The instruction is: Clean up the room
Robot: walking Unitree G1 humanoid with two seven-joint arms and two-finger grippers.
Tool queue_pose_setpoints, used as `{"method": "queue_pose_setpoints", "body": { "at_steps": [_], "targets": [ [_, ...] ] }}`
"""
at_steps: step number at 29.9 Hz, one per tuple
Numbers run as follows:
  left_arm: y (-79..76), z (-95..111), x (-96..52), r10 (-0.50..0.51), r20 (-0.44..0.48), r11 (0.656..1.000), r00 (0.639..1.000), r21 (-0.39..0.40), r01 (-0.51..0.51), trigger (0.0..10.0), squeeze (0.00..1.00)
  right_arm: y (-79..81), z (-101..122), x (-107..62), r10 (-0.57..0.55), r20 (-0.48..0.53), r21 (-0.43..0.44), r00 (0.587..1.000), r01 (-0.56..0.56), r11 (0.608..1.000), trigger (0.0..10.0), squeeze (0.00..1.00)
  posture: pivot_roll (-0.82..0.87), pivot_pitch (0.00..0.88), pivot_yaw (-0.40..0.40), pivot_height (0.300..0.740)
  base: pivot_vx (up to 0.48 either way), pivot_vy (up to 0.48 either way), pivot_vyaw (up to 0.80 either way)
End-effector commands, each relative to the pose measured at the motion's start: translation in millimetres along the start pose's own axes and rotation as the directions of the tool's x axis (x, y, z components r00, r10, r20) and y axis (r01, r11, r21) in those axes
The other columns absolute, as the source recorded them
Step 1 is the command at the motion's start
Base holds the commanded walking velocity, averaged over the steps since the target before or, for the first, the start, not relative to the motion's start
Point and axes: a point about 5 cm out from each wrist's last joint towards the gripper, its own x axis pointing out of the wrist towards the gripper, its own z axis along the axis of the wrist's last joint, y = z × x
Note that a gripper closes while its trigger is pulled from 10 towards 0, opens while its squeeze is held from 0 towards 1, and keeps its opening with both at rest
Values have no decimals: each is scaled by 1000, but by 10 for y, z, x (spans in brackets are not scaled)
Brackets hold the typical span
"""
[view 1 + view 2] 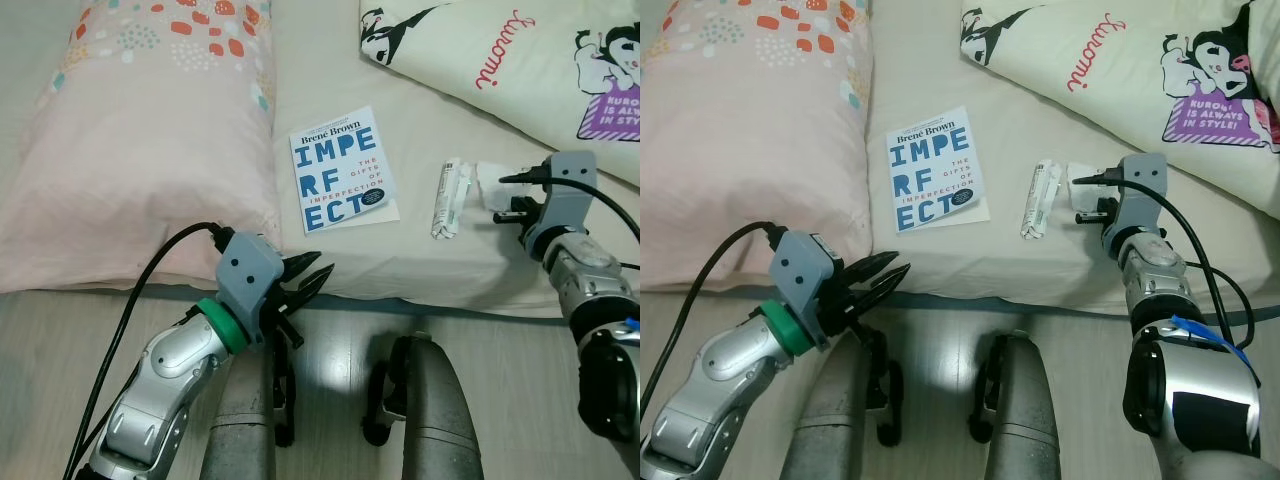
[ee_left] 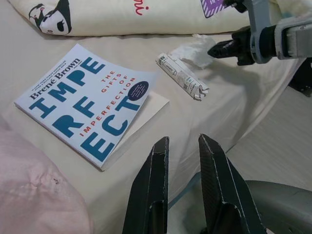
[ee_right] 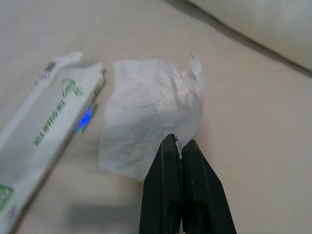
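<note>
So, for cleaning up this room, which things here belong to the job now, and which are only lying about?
Belonging to the job:
- crumpled tissue, pinched at its edge by the right gripper
- empty wrapper beside it

Only lying about:
- book on the bed
- pink pillow
- cartoon-print duvet
- left gripper, idle at the bed's edge

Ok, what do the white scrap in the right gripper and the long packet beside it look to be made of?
The scrap, pinched at its edge by the right gripper, looks like thin tissue paper: matte, soft, crinkled, ragged-edged. The packet looks like a paper or thin plastic wrapper: flat, white, green print, torn open at one end. The blur leaves its finish open.
</note>
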Motion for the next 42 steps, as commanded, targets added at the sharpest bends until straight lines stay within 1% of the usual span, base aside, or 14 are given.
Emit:
{"method": "queue_pose_setpoints", "body": {
  "at_steps": [1, 6, 10, 13, 16, 17, 18, 20, 21, 26, 27, 32, 40, 42],
  "targets": [
    [-49, -38, -18, -25, -10, 1000, 1000, -17, 25, 10000, 0, 45, -105, -12, 6, -33, 20, 999, -5, 1000, 0, 0, 212, 347, 89, 627, 0, 0, 0],
    [-63, -56, -1, -31, -3, 999, 1000, -22, 31, 10000, 0, 176, -30, 20, 50, 24, 71, 998, -51, 996, 0, 0, 184, 331, 75, 627, 0, 0, 0],
    [-53, -75, 11, -5, 13, 999, 1000, -42, 6, 10000, 0, 340, 58, 8, 72, 149, 133, 986, -92, 987, 0, 0, 128, 295, 51, 627, 0, 0, 0],
    [-46, -81, 14, 3, 17, 999, 1000, -50, -2, 10000, 0, 367, 65, 2, 74, 165, 141, 983, -98, 985, 0, 0, 128, 295, 51, 627, 0, 0, 0],
    [105, -141, 25, 172, 34, 981, 984, -97, -168, 10000, 0, 566, 72, -132, 61, 306, 157, 950, -114, 981, 0, 0, 88, 263, 37, 627, 0, 0, 0],
    [105, -141, 25, 172, 34, 981, 984, -97, -168, 10000, 0, 566, 72, -132, 61, 306, 157, 950, -114, 981, 0, 0, 88, 263, 37, 627, 0, 0, 0],
    [153, -154, 27, 228, 39, 968, 973, -114, -222, 10000, 0, 603, 85, -177, 56, 345, 154, 937, -115, 981, 0, 0, 88, 263, 37, 627, 0, 0, 0],
    [350, -223, 28, 419, 18, 897, 908, -161, -411, 10000, 0, 754, 71, -357, 23, 438, 188, 899, -117, 975, 0, 0, 67, 224, 7, 627, 0, 0, 0],
    [408, -256, 26, 472, 1, 870, 882, -165, -465, 10000, 0, 809, 61, -429, 13, 467, 197, 884, -118, 973, 0, 0, 67, 224, 7, 627, 0, 0, 0],
    [482, -290, 58, 541, -5, 832, 841, -141, -536, 10000, 0, 982, -15, -499, 12, 488, 196, 873, -124, 973, 0, 0, 63, 184, -16, 627, 0, 0, 0],
    [501, -305, 69, 556, -8, 823, 831, -134, -552, 10000, 0, 1047, -48, -490, 35, 467, 181, 884, -134, 974, 10000, 0, 63, 168, -26, 627, 0, 0, 0],
    [554, -430, 97, 613, -55, 781, 789, -115, -614, 10000, 0, 1238, -93, -484, 136, 433, 78, 891, -187, 979, 10000, 0, 56, 128, -61, 627, 0, 0, 0],
    [613, -450, 108, 681, -44, 724, 730, -102, -682, 10000, 0, 1269, -76, -485, 151, 421, 54, 894, -191, 980, 10000, 0, 68, 110, -72, 627, 0, 0, 0],
    [626, -439, 126, 679, -40, 727, 733, -103, -679, 10000, 0, 1287, -90, -482, 162, 415, 59, 895, -204, 977, 10000, 0, 68, 110, -66, 627, 0, 0, 0]
  ]
}}
